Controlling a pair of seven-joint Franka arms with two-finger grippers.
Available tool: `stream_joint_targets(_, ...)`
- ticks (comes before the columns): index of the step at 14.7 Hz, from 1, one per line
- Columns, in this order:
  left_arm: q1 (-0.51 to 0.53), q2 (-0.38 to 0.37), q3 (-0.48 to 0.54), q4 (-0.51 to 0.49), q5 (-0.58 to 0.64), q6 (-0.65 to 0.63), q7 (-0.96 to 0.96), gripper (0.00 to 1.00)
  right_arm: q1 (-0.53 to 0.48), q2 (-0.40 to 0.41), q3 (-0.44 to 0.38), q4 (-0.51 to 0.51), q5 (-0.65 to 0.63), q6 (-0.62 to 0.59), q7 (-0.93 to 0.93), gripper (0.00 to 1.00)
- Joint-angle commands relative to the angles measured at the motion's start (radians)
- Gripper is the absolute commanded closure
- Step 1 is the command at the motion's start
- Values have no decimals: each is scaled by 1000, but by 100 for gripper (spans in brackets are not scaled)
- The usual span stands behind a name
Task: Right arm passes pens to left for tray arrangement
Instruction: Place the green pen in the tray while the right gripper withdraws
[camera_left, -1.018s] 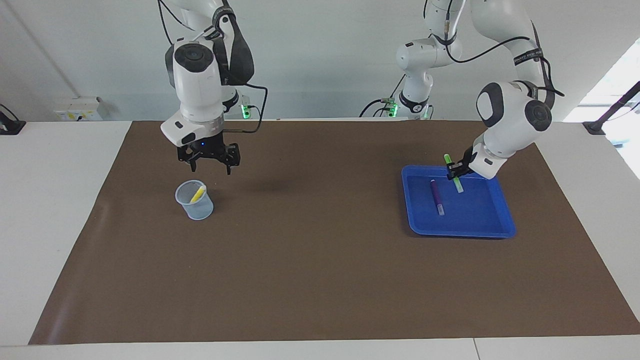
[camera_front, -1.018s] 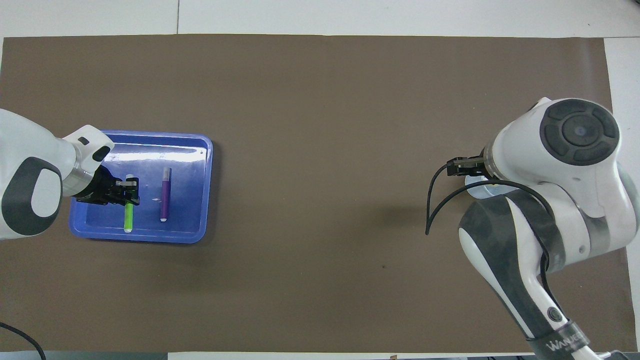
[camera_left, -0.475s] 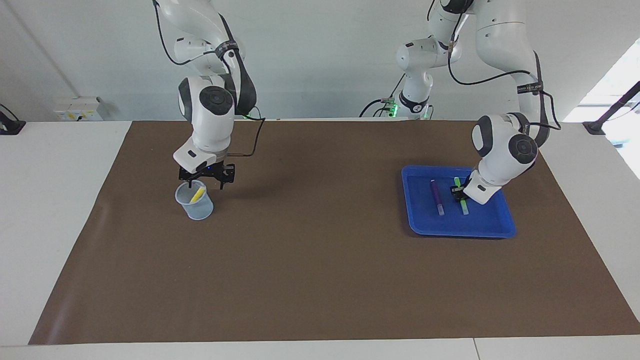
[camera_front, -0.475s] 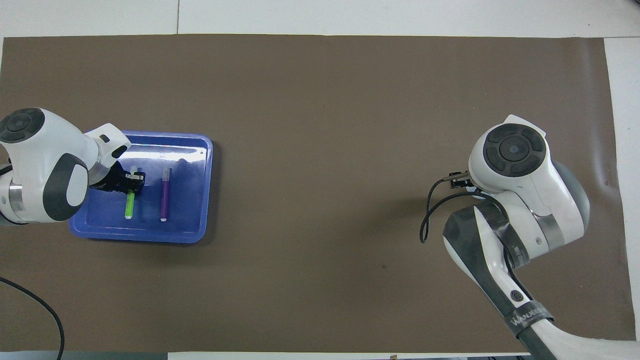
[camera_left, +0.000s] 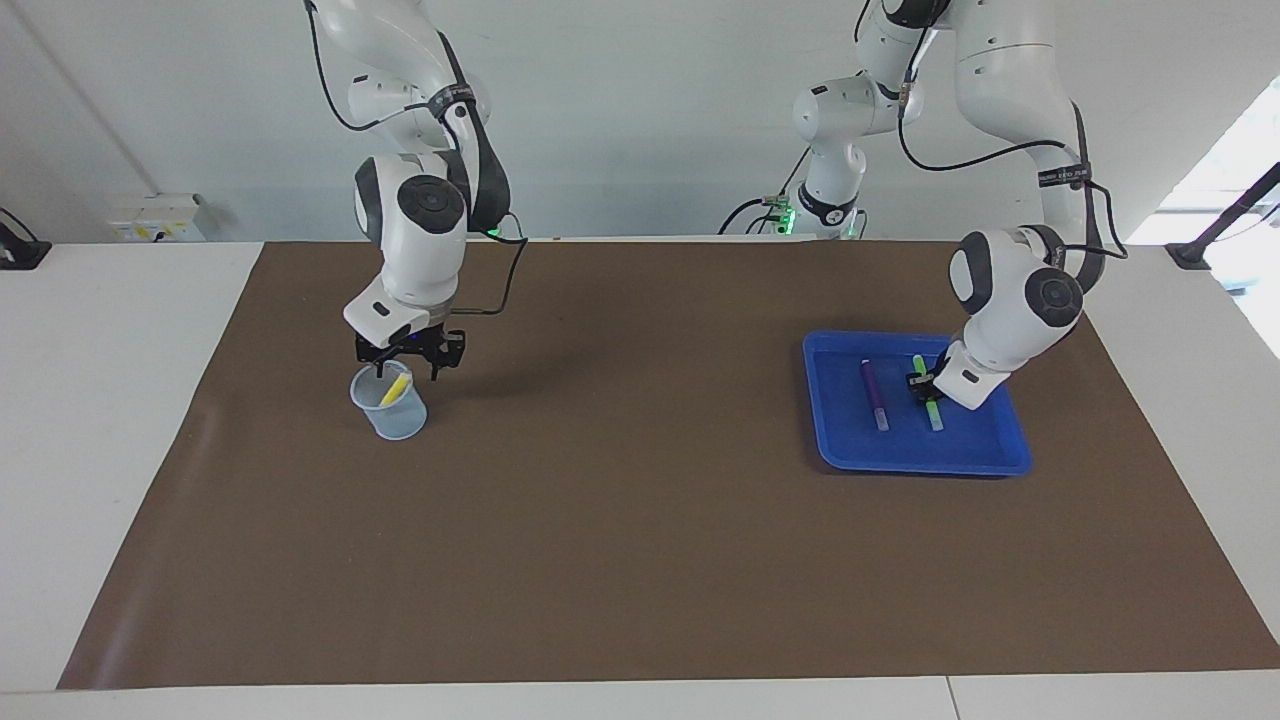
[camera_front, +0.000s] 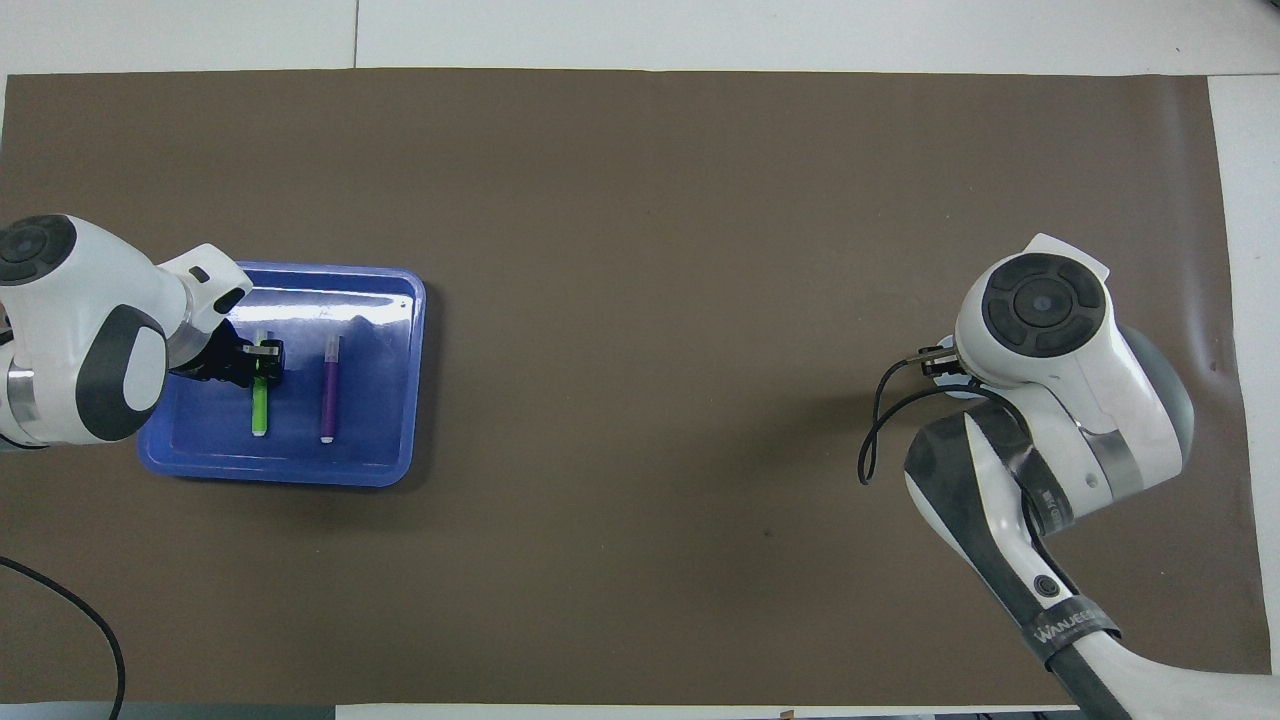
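The green pen (camera_left: 927, 394) lies in the tray (camera_left: 850, 455) beside the purple pen (camera_left: 874, 394), the left gripper (camera_left: 921, 383) around it, grip unclear. It could be dragged upward if unreleased. The right gripper (camera_left: 408, 358), opening unclear, over the cup (camera_left: 392, 408) could tip it.

Even, bright room light fills both sharp views, daylight blows out a window (camera_left: 1235, 230) at the facing view's edge, glare streaks the tray (camera_front: 300, 300), and soft arm shadows fall on the brown mat (camera_left: 640, 520).

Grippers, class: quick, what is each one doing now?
Left gripper: at the green pen in the tray, grip unclear.
Right gripper: at the cup, unclear.
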Motion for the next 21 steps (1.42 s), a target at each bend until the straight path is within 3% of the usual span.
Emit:
stream_joint_targets(1, 9, 5, -4, -3, 19, 22, -1, 14, -10, -24, 3, -28, -18, 22, -21, 39)
stream_joint_targets(4, 12, 5, -4, -5, 19, 25, -1, 14, -10, -26, 4, -20, -18, 5, -18, 53)
stream_joint_targets(10, 12, 5, -4, -5, 19, 29, -1, 14, -8, -26, 6, -17, -19, -5, -17, 67)
stream_joint_targets(11, 12, 5, -4, -5, 19, 29, -1, 14, -8, -26, 6, -17, -19, -5, -17, 73)
stream_joint_targets(12, 14, 5, -4, -5, 19, 29, -1, 14, -8, -26, 6, -17, -18, -7, -17, 90)
stream_joint_targets(13, 12, 5, -4, -5, 19, 31, -1, 14, -8, -26, 6, -17, -18, -7, -17, 100)
stream_joint_targets(17, 12, -4, -3, 33, 19, -22, 11, 13, -8, -23, 4, 3, -16, -30, -17, 100)
stream_joint_targets(21, 0, -12, -9, 200, 19, -263, 11, 9, -8, -62, 1, 50, -9, -125, -27, 100)
